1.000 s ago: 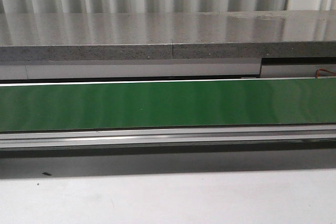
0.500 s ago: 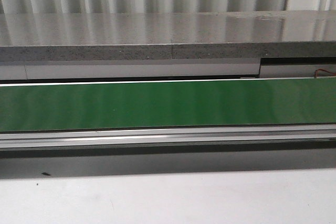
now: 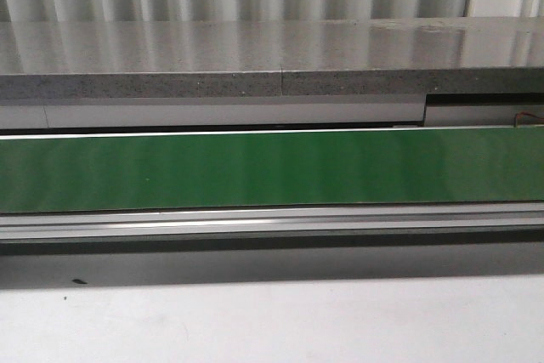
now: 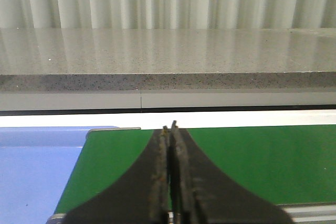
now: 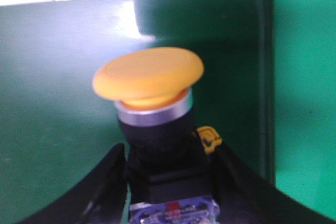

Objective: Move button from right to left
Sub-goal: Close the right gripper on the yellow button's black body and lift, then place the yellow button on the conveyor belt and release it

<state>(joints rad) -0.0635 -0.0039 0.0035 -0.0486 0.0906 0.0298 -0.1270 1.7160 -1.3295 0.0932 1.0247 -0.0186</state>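
We see the button [image 5: 149, 124] held between our right gripper's [image 5: 168, 192] jaws, closed against its dark body, orange-yellow cap up, over the green belt [image 5: 47, 103]; its place along the belt cannot be told. Our left gripper [image 4: 169, 171] has its jaws pressed together, holding nothing, above the belt's end beside a blue surface [image 4: 37, 171]. The front view shows the belt [image 3: 272, 167] bare, the white tabletop [image 3: 272, 320] at its near edge and a grey stone ledge [image 3: 272, 57] behind.

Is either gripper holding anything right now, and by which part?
The right gripper holds the button by its dark body below the yellow cap, a finger on each side. The left gripper is shut and empty.
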